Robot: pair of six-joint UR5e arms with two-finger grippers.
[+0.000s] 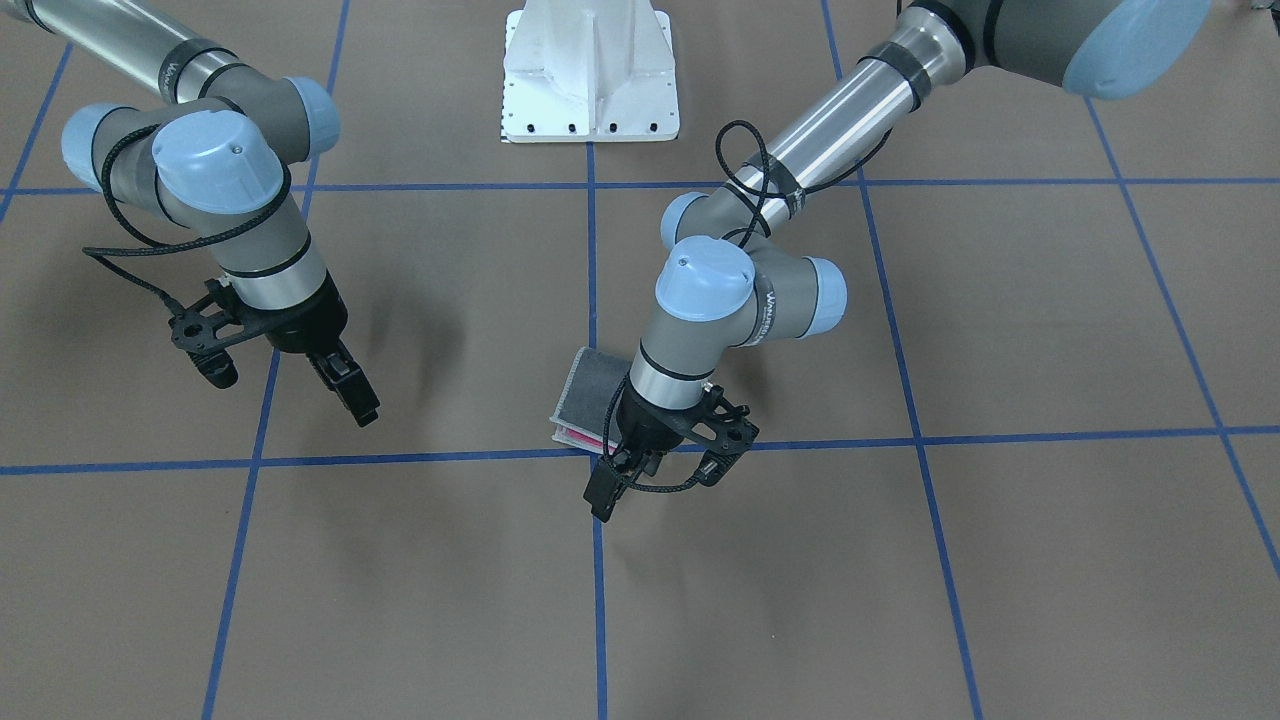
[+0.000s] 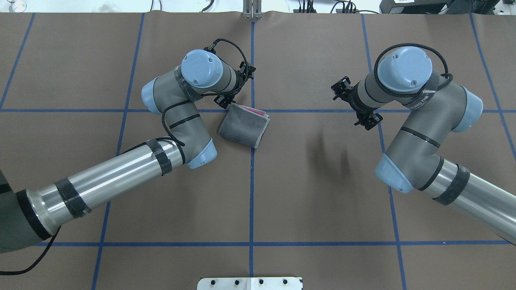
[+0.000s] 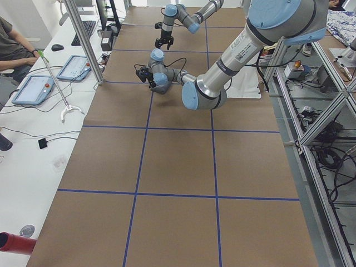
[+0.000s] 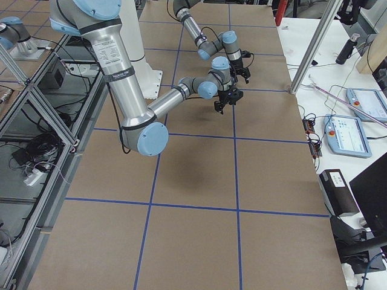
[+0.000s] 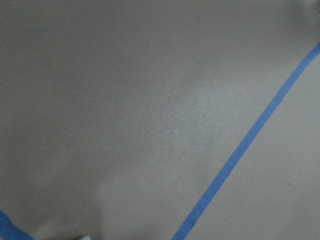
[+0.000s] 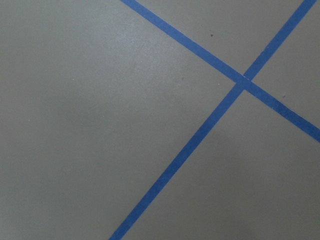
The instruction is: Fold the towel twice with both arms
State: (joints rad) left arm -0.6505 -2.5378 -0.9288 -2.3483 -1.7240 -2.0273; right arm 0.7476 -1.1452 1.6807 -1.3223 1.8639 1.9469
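The towel (image 1: 593, 392) (image 2: 242, 127) lies folded into a small square near the table's middle. Its dark grey face is up and pink layers show at one edge. My left gripper (image 1: 605, 490) hangs just off that pink edge, above the bare table, open and holding nothing. In the overhead view the left gripper's fingers show beside its wrist. My right gripper (image 1: 350, 392) is raised well away to the side, open and empty, under its wrist (image 2: 403, 72). Both wrist views show only brown table and blue tape.
The white pedestal base (image 1: 590, 75) (image 2: 250, 283) stands at the robot's edge. Blue tape lines (image 2: 252, 181) grid the brown table. A side bench with tablets (image 3: 33, 89) and a seated person (image 3: 14, 41) runs along the far side.
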